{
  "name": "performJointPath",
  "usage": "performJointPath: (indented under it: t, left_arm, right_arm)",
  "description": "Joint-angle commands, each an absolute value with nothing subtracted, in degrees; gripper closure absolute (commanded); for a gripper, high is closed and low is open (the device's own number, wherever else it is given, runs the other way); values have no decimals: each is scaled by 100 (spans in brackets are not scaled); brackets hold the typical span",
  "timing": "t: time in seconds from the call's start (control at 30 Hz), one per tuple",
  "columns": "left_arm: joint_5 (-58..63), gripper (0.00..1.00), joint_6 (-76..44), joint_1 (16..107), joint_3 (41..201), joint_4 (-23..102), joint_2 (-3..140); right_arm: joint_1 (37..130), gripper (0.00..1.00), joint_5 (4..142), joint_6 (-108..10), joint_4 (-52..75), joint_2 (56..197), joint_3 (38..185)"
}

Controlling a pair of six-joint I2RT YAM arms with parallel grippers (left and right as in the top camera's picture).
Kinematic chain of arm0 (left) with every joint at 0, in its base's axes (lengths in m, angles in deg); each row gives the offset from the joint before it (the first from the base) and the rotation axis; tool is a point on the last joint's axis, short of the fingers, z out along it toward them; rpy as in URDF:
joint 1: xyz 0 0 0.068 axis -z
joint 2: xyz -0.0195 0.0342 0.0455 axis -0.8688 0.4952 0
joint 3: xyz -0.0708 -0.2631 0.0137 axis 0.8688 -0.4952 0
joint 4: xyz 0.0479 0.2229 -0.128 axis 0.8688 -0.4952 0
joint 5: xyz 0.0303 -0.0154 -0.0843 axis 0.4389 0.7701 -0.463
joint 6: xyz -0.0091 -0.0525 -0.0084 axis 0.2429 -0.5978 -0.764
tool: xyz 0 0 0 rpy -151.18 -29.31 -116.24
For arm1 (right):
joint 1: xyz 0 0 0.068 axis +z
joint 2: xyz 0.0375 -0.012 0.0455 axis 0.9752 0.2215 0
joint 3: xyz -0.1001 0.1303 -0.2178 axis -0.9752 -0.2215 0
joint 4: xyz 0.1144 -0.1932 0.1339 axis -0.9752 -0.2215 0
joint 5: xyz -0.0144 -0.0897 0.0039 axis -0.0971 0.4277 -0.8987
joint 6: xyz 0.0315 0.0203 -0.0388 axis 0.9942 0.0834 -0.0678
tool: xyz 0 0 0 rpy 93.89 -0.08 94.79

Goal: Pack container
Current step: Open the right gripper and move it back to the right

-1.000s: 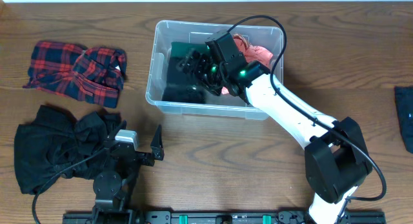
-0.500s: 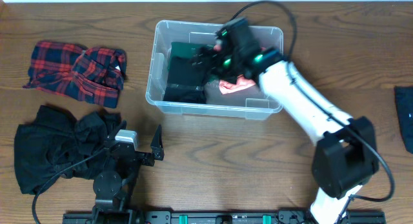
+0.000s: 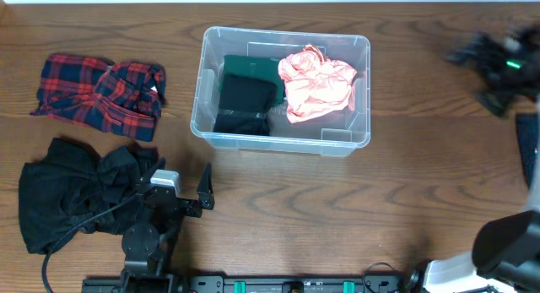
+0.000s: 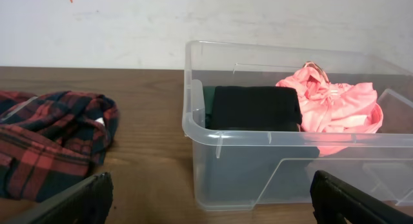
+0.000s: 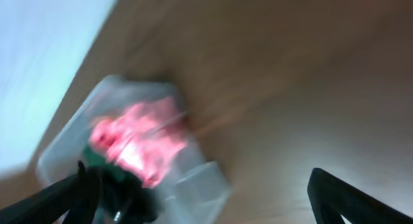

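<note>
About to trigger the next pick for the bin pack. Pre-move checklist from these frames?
1. Right tool open and empty: ok.
2. Right tool steady: not ok, blurred in both its views.
3. Left tool open and empty: ok, beside the black clothing pile.
4. Nothing hanging over the container rim: ok; pink garment, black garment and green garment sit inside.
5. Everything packed: not ok; plaid shirt and black clothing pile lie on the table.
6. Dark item at right edge: cannot tell what it is.

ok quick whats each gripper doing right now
left gripper: open, holding nothing
right gripper: open, holding nothing
</note>
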State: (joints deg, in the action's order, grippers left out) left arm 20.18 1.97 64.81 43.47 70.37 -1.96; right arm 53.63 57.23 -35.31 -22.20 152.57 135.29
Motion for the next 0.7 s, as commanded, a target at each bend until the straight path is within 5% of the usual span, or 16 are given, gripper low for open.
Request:
performJointPath:
  t: [0.0, 0.27, 0.67]
  left_arm:
    - [1996, 2, 170, 6451, 4187, 6959, -196]
    - [1996, 2, 170, 6451, 4187, 6959, -196]
    - [1996, 2, 170, 6451, 4187, 6959, -196]
  right_arm:
    - [4360, 1, 6038, -3719, -2410, 15225, 13289]
    - [2552, 2, 5898, -3664, -2474, 15220, 12345]
    - [1772, 1, 6427, -3649, -1980, 14917, 11348]
